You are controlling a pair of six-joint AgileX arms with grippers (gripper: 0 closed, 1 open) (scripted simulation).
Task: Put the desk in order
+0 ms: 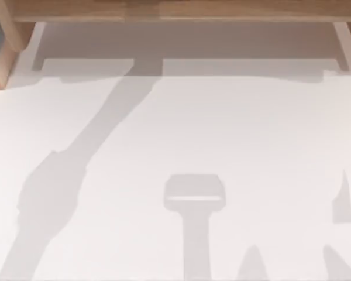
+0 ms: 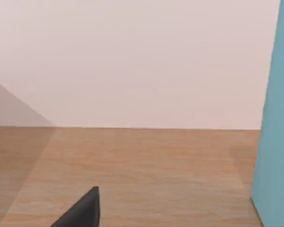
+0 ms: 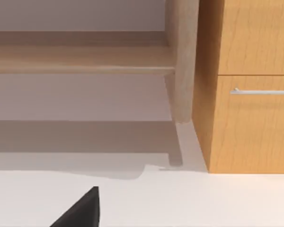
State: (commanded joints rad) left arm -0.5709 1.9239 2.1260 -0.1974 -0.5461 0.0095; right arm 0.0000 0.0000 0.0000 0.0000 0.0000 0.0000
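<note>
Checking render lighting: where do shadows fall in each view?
Top view: grey arm-shaped shadows cross the white desk, plus a band under the shelf. Left wrist view: a faint wedge of shadow on the wood surface, beside a teal panel. Right wrist view: shade under the shelf, next to the drawer unit.

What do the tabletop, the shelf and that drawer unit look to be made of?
The tabletop looks like matte white laminate or painted board: plain, no grain, no glare. The shelf looks like light tan wood with faint grain. The drawer unit looks like warmer orange wood or veneer with clear grain; its handle seems brushed metal, silvery grey.
</note>
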